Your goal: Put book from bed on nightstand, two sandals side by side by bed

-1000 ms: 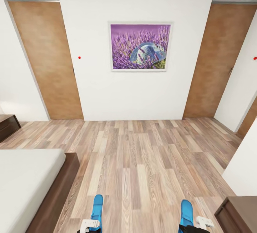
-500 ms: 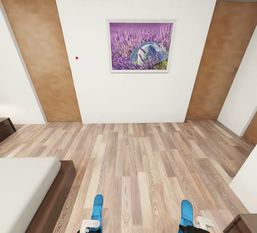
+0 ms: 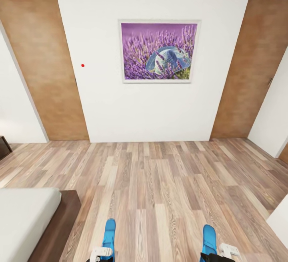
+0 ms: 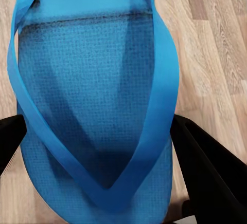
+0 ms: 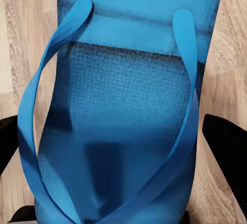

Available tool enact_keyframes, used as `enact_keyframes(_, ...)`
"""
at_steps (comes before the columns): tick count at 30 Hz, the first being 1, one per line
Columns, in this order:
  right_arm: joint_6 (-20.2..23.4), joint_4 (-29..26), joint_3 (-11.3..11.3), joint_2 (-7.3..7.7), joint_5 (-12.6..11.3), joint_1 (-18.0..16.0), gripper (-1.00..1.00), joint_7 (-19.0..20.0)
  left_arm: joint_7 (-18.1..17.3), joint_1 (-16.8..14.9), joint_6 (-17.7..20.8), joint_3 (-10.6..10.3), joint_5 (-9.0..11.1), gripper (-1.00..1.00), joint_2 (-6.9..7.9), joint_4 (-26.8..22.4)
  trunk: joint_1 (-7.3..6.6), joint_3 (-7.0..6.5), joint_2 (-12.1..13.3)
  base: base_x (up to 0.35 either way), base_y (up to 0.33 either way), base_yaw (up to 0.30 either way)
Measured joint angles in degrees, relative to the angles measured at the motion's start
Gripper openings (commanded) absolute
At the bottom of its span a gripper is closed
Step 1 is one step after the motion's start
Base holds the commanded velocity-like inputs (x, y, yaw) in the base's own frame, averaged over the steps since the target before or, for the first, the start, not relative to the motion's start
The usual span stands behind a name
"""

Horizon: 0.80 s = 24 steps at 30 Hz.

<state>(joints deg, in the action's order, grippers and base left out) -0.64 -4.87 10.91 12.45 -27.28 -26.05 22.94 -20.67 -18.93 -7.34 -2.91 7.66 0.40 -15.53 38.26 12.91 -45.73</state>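
Carrying both sandals, the robot stands on the open wood floor [image 3: 160, 190] facing a white wall with a lavender picture [image 3: 159, 51] at 12 o'clock and a brown door at 10 o'clock [image 3: 42, 69] and another at 2 o'clock [image 3: 256, 69]. The left gripper [image 3: 102, 252] shows at 7 o'clock in the head view with the left sandal [image 3: 108, 234] projecting forward from it; the left wrist view shows black jaws standing at either edge of that sandal's sole [image 4: 92, 111], apparently closed on it. The right gripper [image 3: 224, 252] at 5 o'clock holds the right sandal [image 3: 209, 238] likewise, with jaws against both sides of the sole [image 5: 128, 116] in the right wrist view. Both sandals are off the floor and well apart from each other. The bed [image 3: 28, 222] lies at 8 o'clock, a corner of mattress and dark frame in view. The book is not located from this position. Judgement: the sandal step is in hand, at the carrying stage, placement not yet done. The next move calls for turning toward the bed, lowering both arms to the floor just beside the frame, bringing the sandals close and parallel, then releasing. The book transfer remains outstanding.
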Motion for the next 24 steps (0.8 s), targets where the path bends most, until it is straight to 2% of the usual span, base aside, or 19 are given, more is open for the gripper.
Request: enact_keyframes(24,-0.02,0.0,0.0,-0.03,0.0,0.0,-1.0,-0.02,0.0,0.0,0.0,-0.03,-0.03,-1.0,0.0,-0.01,0.0,0.0,0.0,0.325,0.0,0.0)
